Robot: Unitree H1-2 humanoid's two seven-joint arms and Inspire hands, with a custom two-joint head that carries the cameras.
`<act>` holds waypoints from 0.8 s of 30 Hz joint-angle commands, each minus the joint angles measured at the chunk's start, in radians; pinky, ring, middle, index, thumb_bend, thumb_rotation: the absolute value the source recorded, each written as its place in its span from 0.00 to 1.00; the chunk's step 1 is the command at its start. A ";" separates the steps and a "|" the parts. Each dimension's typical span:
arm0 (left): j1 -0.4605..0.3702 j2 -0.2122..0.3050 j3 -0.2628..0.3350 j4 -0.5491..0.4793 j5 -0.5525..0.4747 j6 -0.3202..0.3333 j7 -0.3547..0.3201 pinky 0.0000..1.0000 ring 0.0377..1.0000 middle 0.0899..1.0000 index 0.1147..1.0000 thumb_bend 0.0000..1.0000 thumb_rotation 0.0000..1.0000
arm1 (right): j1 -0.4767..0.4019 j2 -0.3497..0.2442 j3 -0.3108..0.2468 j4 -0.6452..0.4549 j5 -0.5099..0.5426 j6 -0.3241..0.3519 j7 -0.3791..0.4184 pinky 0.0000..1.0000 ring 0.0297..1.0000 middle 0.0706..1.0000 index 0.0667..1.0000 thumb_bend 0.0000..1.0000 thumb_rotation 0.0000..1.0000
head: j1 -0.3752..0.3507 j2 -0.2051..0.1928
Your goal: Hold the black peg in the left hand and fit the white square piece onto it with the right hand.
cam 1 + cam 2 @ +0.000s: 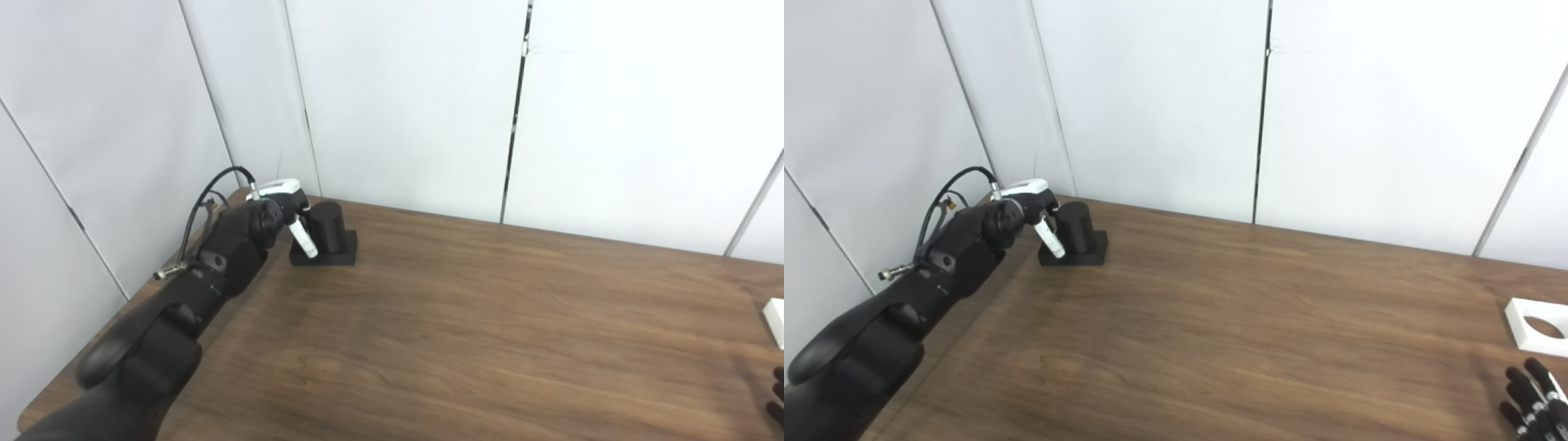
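1. We see the black peg (1075, 228) standing upright on its square black base at the far left corner of the wooden table (1213, 343), close to the white wall panels (1151, 104).
2. Our left hand (1032, 205) reaches out along the table's left edge and sits right against the peg's left side, at the height of its top.
3. One white-tipped finger (1051, 239) angles down in front of the peg's left flank and crosses the base in our view; whether it presses on the peg we cannot tell.
4. The rest of the left hand is turned away from us, so we cannot tell how far its fingers are spread or whether they have closed round the peg. The peg's base lies flat on the table.
5. The white square piece (1536, 326) lies flat on the table at the far right, well apart from the peg, with its round hole facing up.
6. Our right hand (1532, 398) shows only at the lower right corner, just nearer to us than the white piece and not touching it.
7. Its dark fingers (1519, 381) point up the table towards the piece, lying side by side and fairly straight, with nothing in them.
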 commanded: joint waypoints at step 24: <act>0.093 0.061 0.098 -0.202 -0.116 0.118 -0.129 0.97 0.89 0.81 0.42 0.52 0.05 | -0.038 0.002 0.023 -0.025 0.009 0.021 -0.012 1.00 1.00 0.97 1.00 0.66 1.00 | 0.013 0.010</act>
